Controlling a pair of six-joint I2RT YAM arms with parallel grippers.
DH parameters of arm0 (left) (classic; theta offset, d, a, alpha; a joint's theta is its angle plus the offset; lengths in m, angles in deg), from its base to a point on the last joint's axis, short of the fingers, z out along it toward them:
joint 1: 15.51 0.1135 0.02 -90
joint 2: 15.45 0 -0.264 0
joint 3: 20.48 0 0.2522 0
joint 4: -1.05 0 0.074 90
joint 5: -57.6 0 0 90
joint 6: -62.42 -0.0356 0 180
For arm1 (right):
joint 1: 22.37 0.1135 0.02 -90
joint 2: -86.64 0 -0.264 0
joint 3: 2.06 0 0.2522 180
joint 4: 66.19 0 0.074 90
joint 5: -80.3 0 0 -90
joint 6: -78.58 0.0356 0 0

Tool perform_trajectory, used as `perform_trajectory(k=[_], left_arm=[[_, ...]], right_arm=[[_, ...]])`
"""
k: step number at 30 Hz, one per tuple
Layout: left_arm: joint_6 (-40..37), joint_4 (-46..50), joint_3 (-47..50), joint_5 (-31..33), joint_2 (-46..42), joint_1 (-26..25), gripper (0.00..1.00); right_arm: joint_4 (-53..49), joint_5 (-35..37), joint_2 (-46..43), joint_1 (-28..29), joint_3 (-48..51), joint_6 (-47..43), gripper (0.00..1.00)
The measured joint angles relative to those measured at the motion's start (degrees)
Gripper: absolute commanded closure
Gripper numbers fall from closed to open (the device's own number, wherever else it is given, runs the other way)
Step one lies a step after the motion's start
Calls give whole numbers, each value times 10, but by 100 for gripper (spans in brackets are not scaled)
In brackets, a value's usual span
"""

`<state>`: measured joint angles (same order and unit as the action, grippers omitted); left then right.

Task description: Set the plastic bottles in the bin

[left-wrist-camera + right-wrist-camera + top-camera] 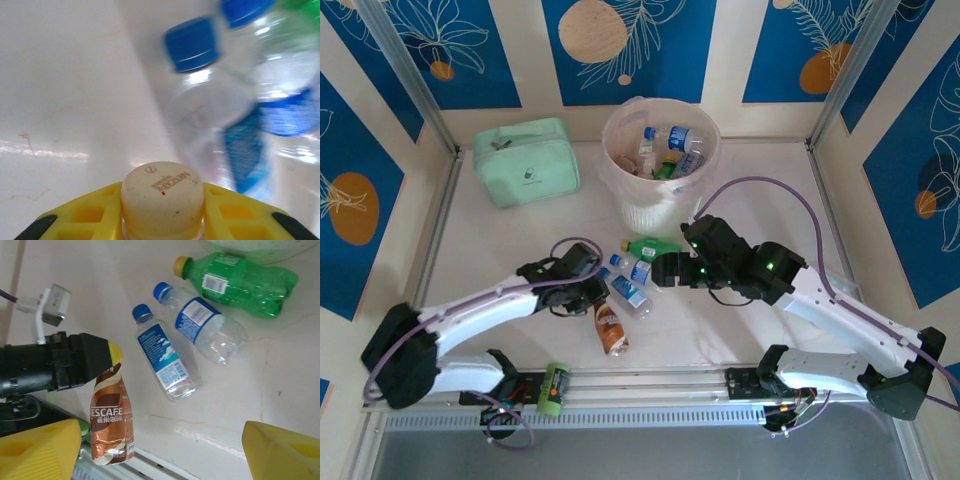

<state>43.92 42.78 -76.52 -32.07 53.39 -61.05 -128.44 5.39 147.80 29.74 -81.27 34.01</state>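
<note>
A brown Nescafe bottle (611, 330) (111, 420) is held up off the white table near the front rail. My left gripper (592, 296) (162, 202) is shut on its neck, and its cream cap (162, 192) sits between the yellow fingers (90, 215). Two clear bottles with blue caps (167, 362) (205, 327) and a green bottle (240, 277) (650, 246) lie just beyond it. My right gripper (662, 270) (160, 442) hovers open over these bottles, holding nothing. The white ribbed bin (660, 195) stands at the back with several bottles inside.
A mint-green zip pouch (525, 160) lies left of the bin. A green cylindrical item (553, 388) sits on the front rail by the left arm's base. Patterned walls close in the table on three sides.
</note>
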Motion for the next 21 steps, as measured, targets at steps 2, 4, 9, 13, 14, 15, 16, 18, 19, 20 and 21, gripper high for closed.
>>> perform_trajectory(k=[2,4,9,13,14,15,16,18,19,20,21], left_arm=[[-3,1,-7,5,-48,8,72],[-7,-4,-17,9,-95,24,73],[-10,-54,-27,12,-177,73,75],[3,-110,-27,3,-210,108,75],[10,-126,-27,-2,-213,115,75],[19,-148,-25,-8,-216,120,75],[28,-172,-21,-14,-219,125,75],[47,-218,-11,-27,-221,132,75],[53,-239,-7,-34,-221,134,75],[59,-258,-4,-42,-219,136,75],[61,-276,-3,-51,-216,137,76]], right_arm=[[13,-19,0,0,-6,0,16],[31,-47,0,0,-11,0,14],[90,-122,-2,4,-17,8,7],[135,-170,-5,6,-17,19,5],[142,-177,-5,7,-18,21,5],[149,-187,-3,7,-19,23,4],[156,-197,0,7,-21,26,4],[170,-212,10,7,-24,29,4],[177,-218,17,8,-26,30,5],[180,-223,23,8,-28,31,5],[185,-227,29,8,-30,31,5]])
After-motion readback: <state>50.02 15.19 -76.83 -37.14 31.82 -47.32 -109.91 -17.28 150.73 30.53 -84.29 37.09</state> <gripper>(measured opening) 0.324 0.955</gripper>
